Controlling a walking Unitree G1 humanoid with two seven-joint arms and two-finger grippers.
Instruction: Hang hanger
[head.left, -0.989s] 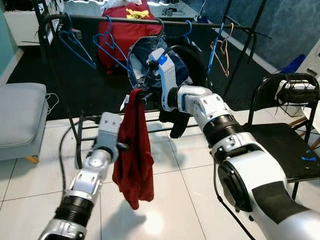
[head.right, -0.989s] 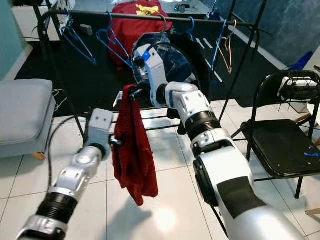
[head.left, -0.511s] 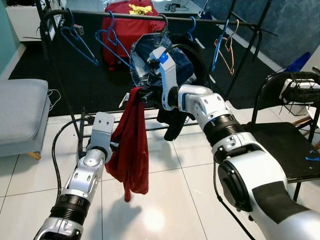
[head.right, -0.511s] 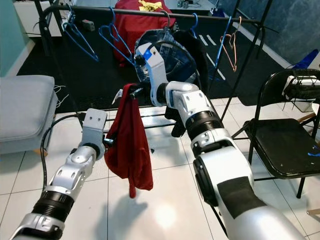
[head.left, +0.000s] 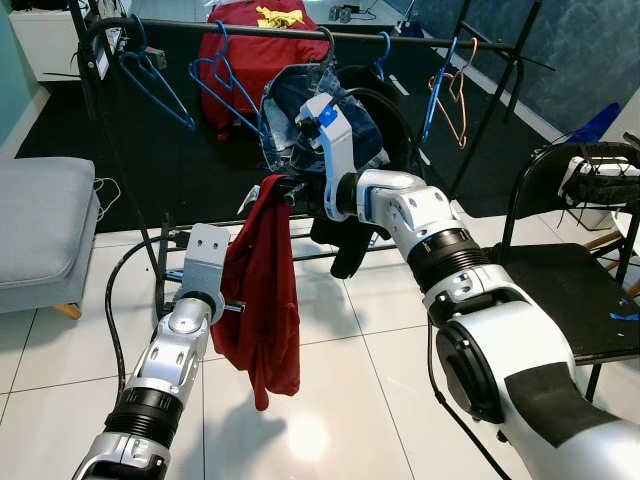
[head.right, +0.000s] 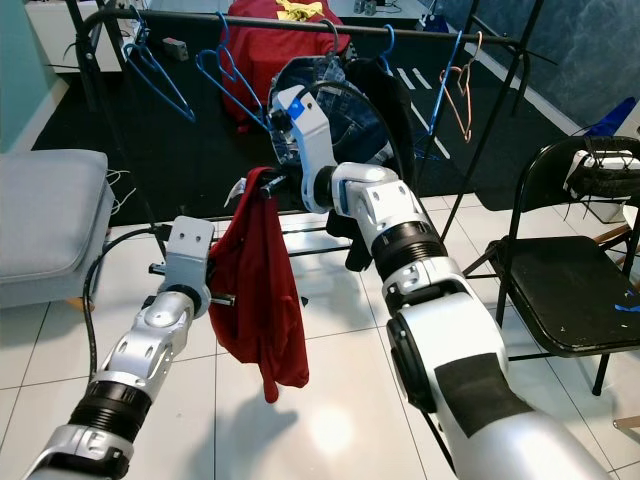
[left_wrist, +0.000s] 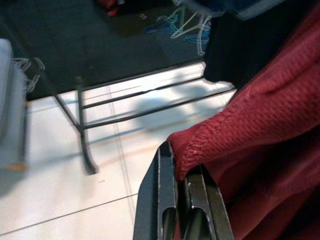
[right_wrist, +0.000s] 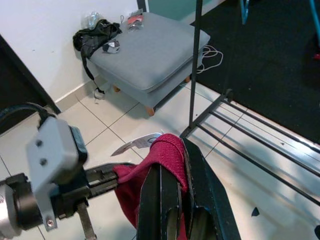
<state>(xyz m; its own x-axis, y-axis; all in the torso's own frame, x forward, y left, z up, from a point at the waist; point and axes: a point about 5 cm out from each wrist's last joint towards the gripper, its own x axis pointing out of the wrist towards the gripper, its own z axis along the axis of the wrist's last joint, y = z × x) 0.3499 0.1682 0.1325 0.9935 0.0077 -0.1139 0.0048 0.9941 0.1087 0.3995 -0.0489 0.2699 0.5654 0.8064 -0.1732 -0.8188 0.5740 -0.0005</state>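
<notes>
Grey cushioned ottoman (head.left: 40, 235) sits far left on glossy white tile. Left gripper (left_wrist: 182, 175) has its black fingers closed on the stitched hem of the dark red knit garment (head.left: 262, 290), mid-height. Right gripper (right_wrist: 172, 172) is clamped on the garment's bunched top, in front of the black metal clothes rail (head.left: 260, 38) carrying blue wire hangers (head.left: 150, 80). Black folding chair (head.left: 570, 290) stands right.

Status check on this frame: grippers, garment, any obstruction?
Right gripper shut on red garment top. Left gripper pinching its hem. Rail ahead crowded with hangers, jeans.
</notes>
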